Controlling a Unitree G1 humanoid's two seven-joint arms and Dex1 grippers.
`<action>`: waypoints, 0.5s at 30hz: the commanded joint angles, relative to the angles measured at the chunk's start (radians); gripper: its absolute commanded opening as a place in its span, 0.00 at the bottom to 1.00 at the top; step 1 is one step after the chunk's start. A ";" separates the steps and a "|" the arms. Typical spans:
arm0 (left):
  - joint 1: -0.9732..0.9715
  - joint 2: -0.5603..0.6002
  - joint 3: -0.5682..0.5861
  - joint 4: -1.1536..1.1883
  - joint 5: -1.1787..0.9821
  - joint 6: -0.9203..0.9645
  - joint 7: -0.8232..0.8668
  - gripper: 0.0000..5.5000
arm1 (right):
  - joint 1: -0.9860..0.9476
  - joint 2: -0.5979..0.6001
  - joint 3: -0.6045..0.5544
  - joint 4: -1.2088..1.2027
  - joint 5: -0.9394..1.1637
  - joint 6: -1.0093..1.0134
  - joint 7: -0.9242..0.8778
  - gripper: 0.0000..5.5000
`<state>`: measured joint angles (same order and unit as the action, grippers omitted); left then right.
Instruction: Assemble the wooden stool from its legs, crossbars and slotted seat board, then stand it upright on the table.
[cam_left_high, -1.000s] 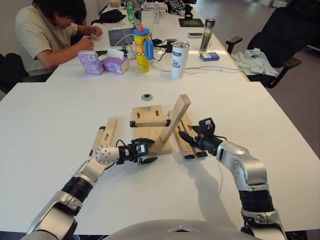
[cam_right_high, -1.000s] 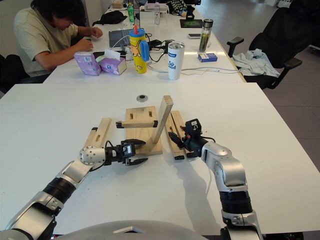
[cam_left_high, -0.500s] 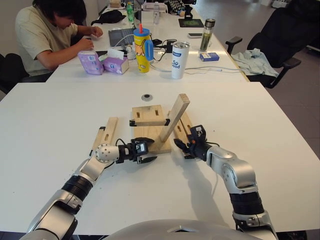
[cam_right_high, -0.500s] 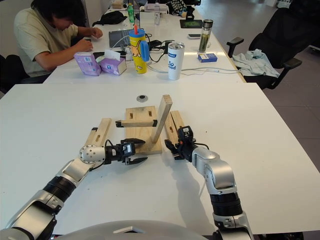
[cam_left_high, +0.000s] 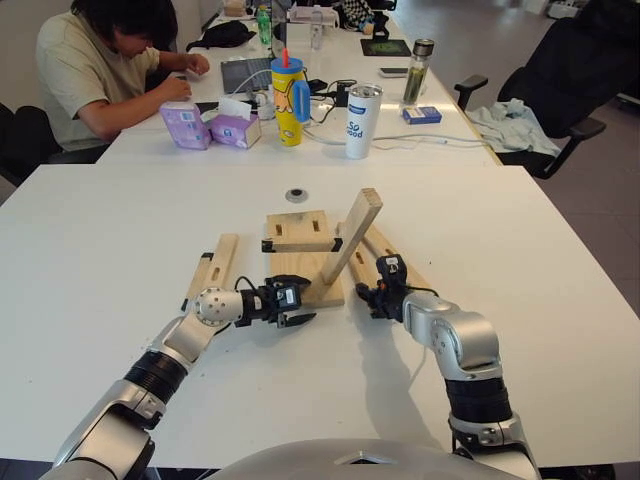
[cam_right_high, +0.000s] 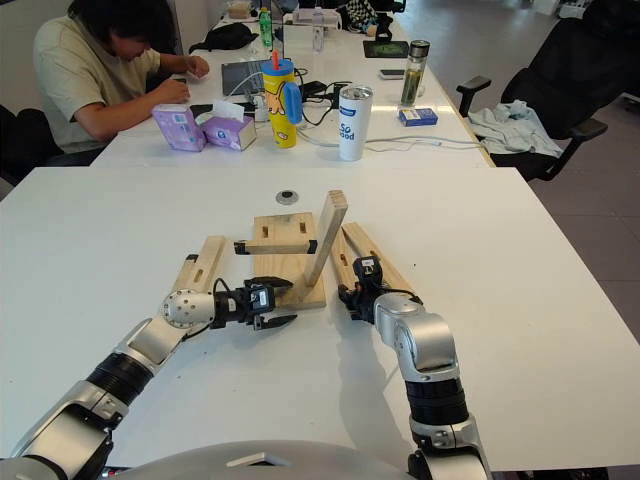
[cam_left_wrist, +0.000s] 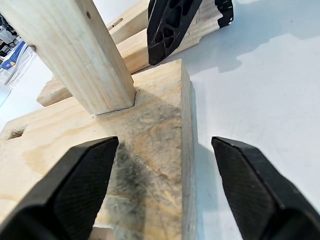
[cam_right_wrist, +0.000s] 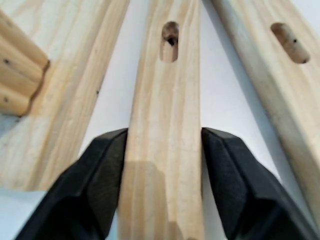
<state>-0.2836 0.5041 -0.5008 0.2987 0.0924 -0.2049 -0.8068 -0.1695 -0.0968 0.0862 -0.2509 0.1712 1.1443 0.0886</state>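
Note:
The slotted seat board (cam_left_high: 302, 272) lies flat on the white table. One leg (cam_left_high: 355, 232) stands tilted in its slot, and a crossbar (cam_left_high: 300, 243) rests across the board's far half. A loose leg (cam_left_high: 212, 266) lies to the left, and two more (cam_left_high: 366, 262) (cam_left_high: 400, 258) lie to the right. My left gripper (cam_left_high: 296, 305) is open at the board's near edge, one finger (cam_left_wrist: 75, 190) over the wood, the other (cam_left_wrist: 255, 195) over bare table. My right gripper (cam_left_high: 377, 292) is shut on the inner right leg (cam_right_wrist: 165, 100), fingers (cam_right_wrist: 95, 185) pressed to both its sides.
A round cable grommet (cam_left_high: 294, 195) sits in the table beyond the parts. The table behind carries a white tumbler (cam_left_high: 360, 120), a yellow cup (cam_left_high: 288, 88) and tissue boxes (cam_left_high: 210, 128). An office chair (cam_left_high: 560, 90) stands at the far right. Bare tabletop surrounds the parts.
My right gripper has slid left and nearer along the right-hand legs and closed on the inner one. The outer leg now splays out to the right. The left arm has stayed put.

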 joint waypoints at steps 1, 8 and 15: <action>0.066 0.005 -0.095 0.101 0.131 0.076 -0.027 0.63 | 0.017 0.003 0.004 0.058 -0.010 -0.007 -0.003 0.37; 0.038 0.009 -0.088 0.135 0.135 0.019 -0.004 0.63 | -0.017 0.033 -0.050 0.039 0.016 -0.264 0.028 0.37; 0.097 0.014 0.009 0.004 -0.006 -0.119 0.007 0.63 | -0.082 0.045 -0.150 0.084 0.054 -0.558 0.063 0.37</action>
<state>-0.2666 0.4977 -0.4907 0.3253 0.0982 -0.3290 -0.7665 -0.2139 -0.0549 -0.0251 -0.1793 0.2009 0.6365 0.1395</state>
